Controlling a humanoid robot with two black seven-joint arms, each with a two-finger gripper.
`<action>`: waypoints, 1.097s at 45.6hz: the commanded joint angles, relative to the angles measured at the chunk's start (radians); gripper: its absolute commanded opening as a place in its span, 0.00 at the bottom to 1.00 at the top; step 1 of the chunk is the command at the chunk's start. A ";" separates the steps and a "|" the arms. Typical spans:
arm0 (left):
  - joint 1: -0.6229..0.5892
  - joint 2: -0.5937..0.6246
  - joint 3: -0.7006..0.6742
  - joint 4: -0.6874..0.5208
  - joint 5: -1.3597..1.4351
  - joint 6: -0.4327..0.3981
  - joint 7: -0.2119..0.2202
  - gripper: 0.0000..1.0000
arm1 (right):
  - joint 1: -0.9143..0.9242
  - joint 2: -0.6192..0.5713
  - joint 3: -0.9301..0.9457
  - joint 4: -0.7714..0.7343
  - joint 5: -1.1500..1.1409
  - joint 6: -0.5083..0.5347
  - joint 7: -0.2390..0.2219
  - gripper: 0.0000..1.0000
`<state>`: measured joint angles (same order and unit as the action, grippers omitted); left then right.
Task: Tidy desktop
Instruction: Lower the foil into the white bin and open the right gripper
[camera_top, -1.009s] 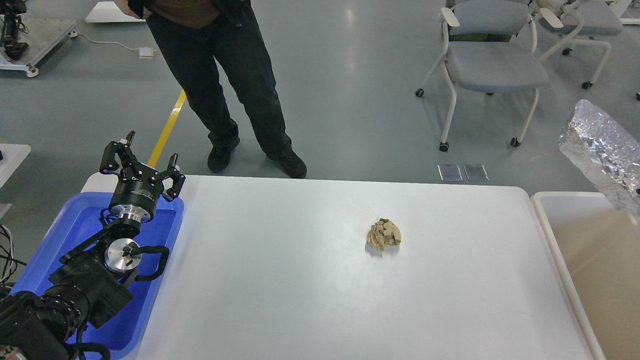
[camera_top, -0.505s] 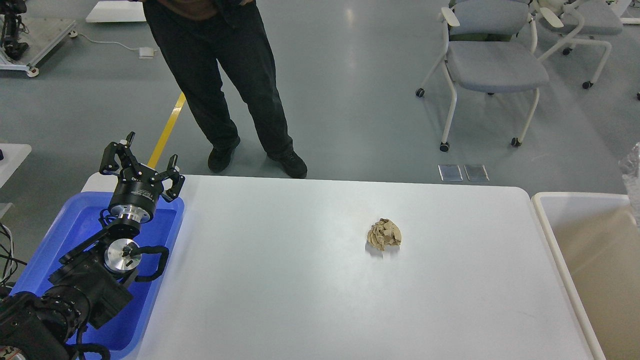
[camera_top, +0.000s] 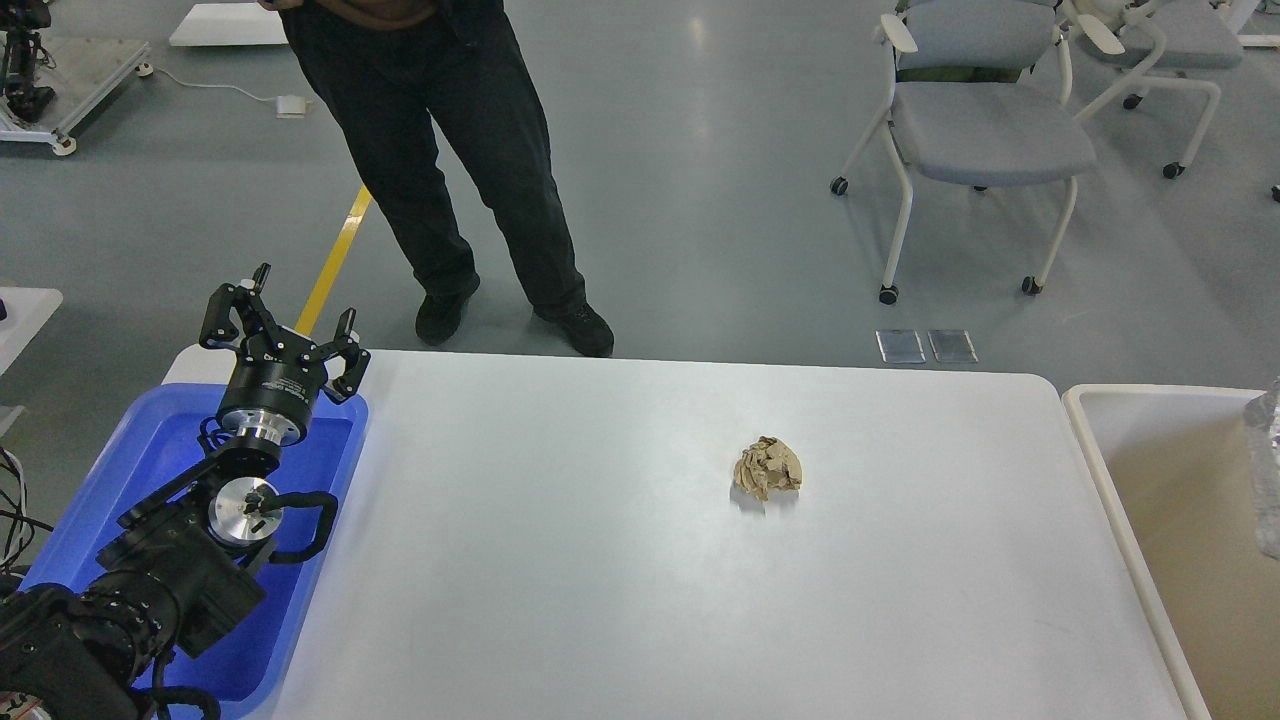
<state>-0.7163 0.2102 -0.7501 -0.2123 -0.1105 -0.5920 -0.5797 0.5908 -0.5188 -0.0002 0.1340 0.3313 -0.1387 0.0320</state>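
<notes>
At the far left, a blue tray (camera_top: 110, 480) sits against the left edge of the desktop (camera_top: 600, 580). The left arm reaches in from the lower left corner and rises over this tray. Its far end, the left gripper (camera_top: 285, 322), hovers above the tray's back right corner, by the far left corner of the desktop. Its two black fingers (camera_top: 225, 310) are spread apart and hold nothing.

The desktop fills the middle of the view, a wide white surface with rounded corners that runs from the tray on the left to a beige bin (camera_top: 1160, 480) on the right. A little right of its centre lies one crumpled ball of brown paper (camera_top: 767, 468), alone and well apart from the gripper and from both containers.

Beyond the far edge of the desktop, a person in dark trousers (camera_top: 450, 160) stands on the grey floor, near a yellow floor line (camera_top: 335, 258). Farther right stands a grey chair (camera_top: 985, 130) on castors.

The beige bin touches the right edge of the desktop. A piece of silver foil (camera_top: 1266, 470) shows at the right border, in the air over the bin. The right gripper is out of view.
</notes>
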 joint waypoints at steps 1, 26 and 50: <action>0.000 0.000 -0.002 -0.001 0.000 0.000 0.000 1.00 | -0.046 0.095 0.016 -0.057 0.000 -0.007 -0.003 0.00; 0.000 0.000 -0.002 0.001 0.000 0.000 0.000 1.00 | -0.088 0.112 0.016 -0.059 0.000 -0.005 0.003 0.39; 0.000 0.000 -0.002 -0.001 0.000 0.000 0.000 1.00 | -0.026 0.108 0.003 -0.056 -0.014 -0.007 0.013 1.00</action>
<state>-0.7164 0.2102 -0.7515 -0.2119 -0.1107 -0.5920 -0.5799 0.5288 -0.4079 0.0080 0.0768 0.3238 -0.1461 0.0440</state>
